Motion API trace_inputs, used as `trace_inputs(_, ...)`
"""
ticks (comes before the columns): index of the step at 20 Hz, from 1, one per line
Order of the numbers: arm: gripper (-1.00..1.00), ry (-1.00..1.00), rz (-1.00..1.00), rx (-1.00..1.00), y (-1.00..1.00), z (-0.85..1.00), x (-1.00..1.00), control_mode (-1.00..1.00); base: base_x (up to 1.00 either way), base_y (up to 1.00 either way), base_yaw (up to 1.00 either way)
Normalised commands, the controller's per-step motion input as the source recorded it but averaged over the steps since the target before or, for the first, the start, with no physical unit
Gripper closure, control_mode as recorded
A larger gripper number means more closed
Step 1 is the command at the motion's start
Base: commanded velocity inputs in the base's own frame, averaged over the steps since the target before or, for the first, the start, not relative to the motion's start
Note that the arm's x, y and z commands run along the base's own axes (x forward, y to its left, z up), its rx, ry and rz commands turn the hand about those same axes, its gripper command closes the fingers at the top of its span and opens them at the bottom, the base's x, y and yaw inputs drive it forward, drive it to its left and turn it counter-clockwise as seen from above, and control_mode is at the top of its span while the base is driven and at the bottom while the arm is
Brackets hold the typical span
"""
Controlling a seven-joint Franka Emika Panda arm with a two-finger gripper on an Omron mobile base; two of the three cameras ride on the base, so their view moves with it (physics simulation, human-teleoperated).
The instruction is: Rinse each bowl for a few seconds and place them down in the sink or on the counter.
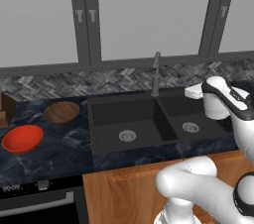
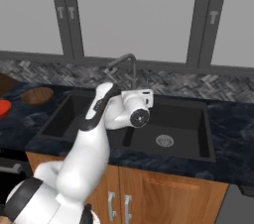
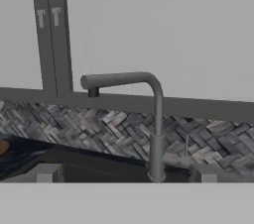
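Two bowls sit on the counter (image 1: pixel 59 151) left of the sink (image 1: pixel 149 124): the red bowl (image 1: pixel 22 139) farthest left and nearer the front edge, the wood bowl (image 1: pixel 61 112) between it and the sink, closer to the backsplash. Neither is held. The faucet (image 3: pixel 149 114) rises behind the sink's divider, its spout turned toward the left basin, no water visible. Right of it, over the right basin, the gripper (image 2: pixel 148 98) hovers with its jaws wide apart and nothing between them, facing the faucet. The step in hand is probably fetching a first bowl or starting the water. For a clean pickup the arm should swing left past the sink, come down over a bowl's rim, and pinch one wall, since both bowls are shallow.
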Motion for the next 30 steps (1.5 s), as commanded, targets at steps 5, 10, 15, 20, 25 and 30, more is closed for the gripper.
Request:
trace_inputs(5, -1.00, 0.00, 0.02, 0.04, -0.28, -0.08, 0.47, -1.00, 0.00, 0.00, 0.00)
trace_inputs(10, -1.00, -0.01, 0.05, 0.00, -0.16, -0.11, 0.37, -1.00, 0.00, 0.00, 0.00)
trace_inputs(15, -1.00, -0.07, 0.04, 0.00, 0.00, -0.08, 0.14, -1.00, 0.00, 0.00, 0.00)
trace_inputs(20, -1.00, -0.11, 0.02, 0.00, 0.00, -0.06, 0.18, -1.00, 0.00, 0.00, 0.00)
trace_inputs(25, -1.00, 0.00, 0.00, 0.00, 0.06, 0.00, 0.29, -1.00, 0.00, 0.00, 0.00)
trace_inputs(30, -1.00, 0.00, 0.00, 0.00, 0.02, -0.01, 0.27, -1.00, 0.00, 0.00, 0.00)
